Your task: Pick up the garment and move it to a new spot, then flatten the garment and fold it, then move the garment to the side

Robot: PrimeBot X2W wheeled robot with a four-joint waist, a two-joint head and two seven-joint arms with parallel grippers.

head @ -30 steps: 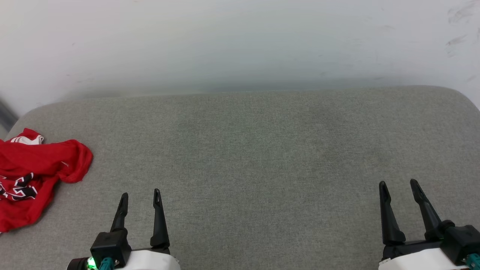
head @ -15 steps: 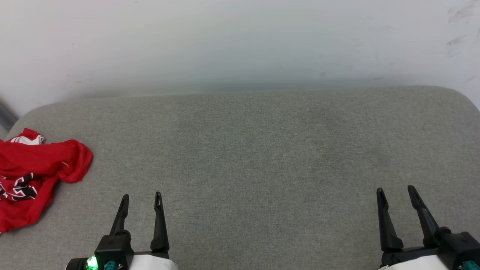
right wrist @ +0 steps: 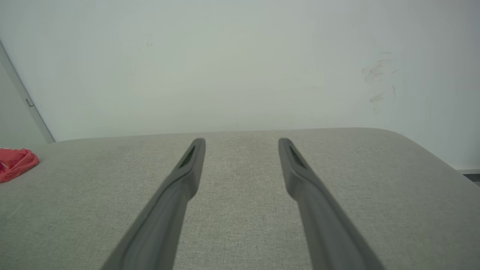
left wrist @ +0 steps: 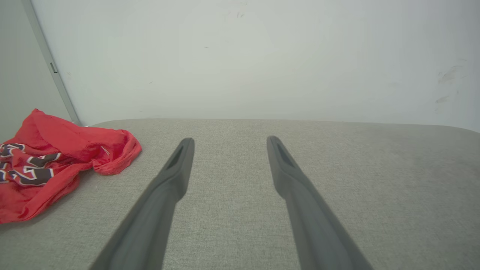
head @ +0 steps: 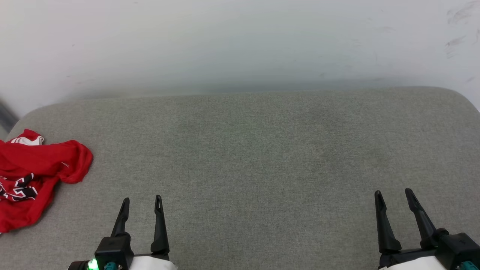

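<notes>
The garment is a red shirt with black white-outlined lettering, lying crumpled at the far left edge of the grey cushion. A bit of white sleeve shows at its top. My left gripper hovers open near the front edge, to the right of the garment and apart from it. In the left wrist view the garment lies left of my open left gripper. My right gripper stands open at the front right, empty. The right wrist view has my right gripper open, with a red corner of the garment at far left.
A white wall rises right behind the cushion. The cushion's rounded corner drops off at the back right. A grey vertical strip runs down the wall at the left, behind the garment.
Both grippers have drawn back a little toward the bottom of the head view, still open. The garment has not moved.
</notes>
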